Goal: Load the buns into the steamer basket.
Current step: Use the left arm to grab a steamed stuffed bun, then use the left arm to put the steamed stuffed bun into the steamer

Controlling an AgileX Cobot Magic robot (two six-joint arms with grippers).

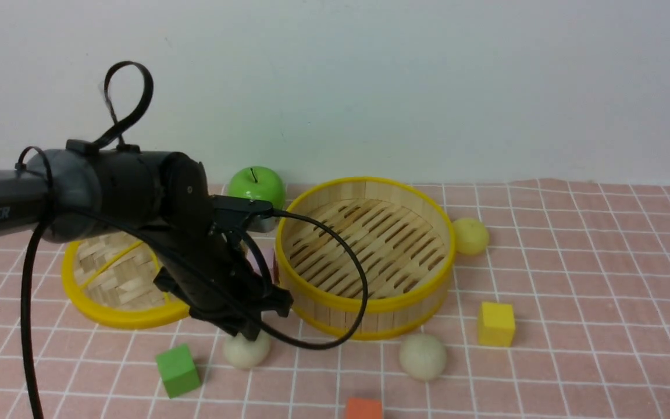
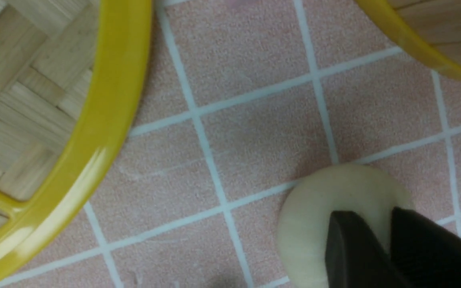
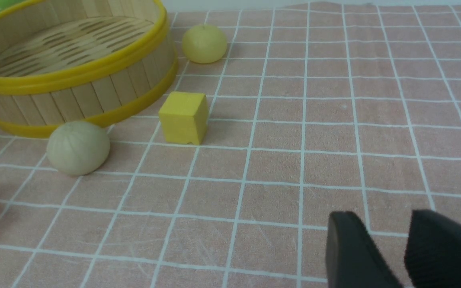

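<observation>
Steamer basket (image 1: 405, 314) has every bun outside it: pale yellow bun (image 1: 470, 235) at 3 o'clock, cream bun (image 1: 422, 356) at 5, second cream bun (image 1: 242, 354) at 7 under left gripper (image 1: 250, 336), whose grip I cannot tell. Right gripper (image 3: 382, 218) jaws stand apart.

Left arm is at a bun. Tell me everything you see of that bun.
The bun is a small round ball, cream, matte, dough-like and unmarked. It sits on the pink checked cloth, in front of the gap between lid and basket, touching neither. The left pincer is right over its top, with its fingers close together. Whether they press or grip it I cannot tell.
</observation>
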